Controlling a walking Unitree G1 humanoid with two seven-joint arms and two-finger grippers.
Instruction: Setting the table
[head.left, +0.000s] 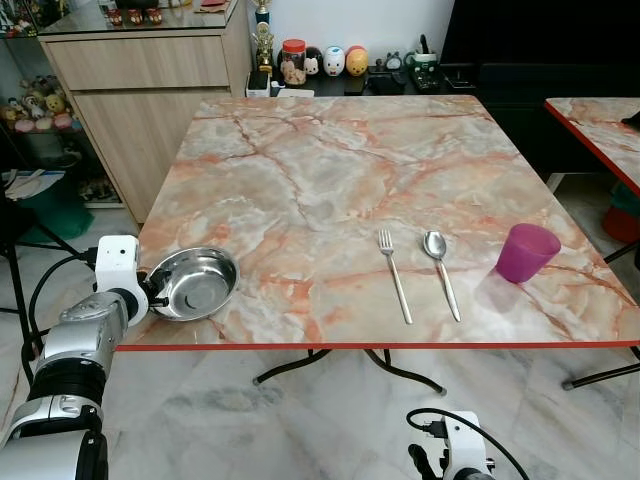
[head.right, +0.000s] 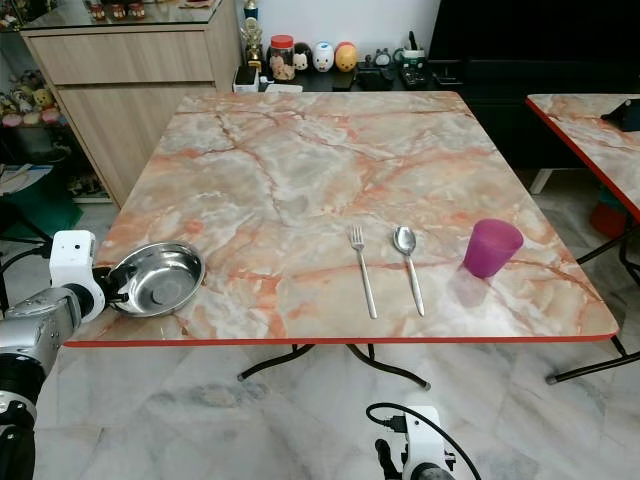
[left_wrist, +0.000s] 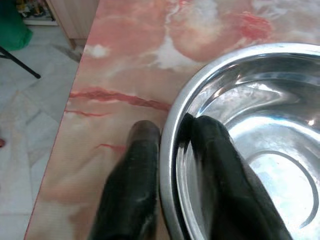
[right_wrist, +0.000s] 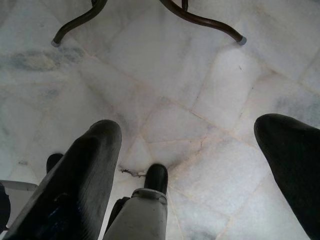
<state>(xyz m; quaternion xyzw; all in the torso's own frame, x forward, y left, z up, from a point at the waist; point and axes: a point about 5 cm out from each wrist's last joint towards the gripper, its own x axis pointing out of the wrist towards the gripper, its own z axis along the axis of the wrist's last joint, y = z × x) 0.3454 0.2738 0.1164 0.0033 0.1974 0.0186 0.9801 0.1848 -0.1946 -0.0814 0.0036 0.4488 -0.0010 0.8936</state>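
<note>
On the marble table (head.left: 330, 160), the left hand (left_wrist: 167, 150) pinches the steel bowl's (head.left: 195, 282) rim.

A marble-patterned table (head.left: 330, 160) with a red edge stands on pale marble floor (head.left: 250, 420). A wooden cabinet (head.left: 140, 90) sits behind, beside a white wall (head.left: 350, 20).

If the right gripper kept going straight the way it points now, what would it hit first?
Most likely the floor. The right gripper hangs low below the table edge, fingers spread, aimed down at the pale marble tiles. The table's dark legs sit further out, seemingly off that line, though depth is hard to judge.
</note>
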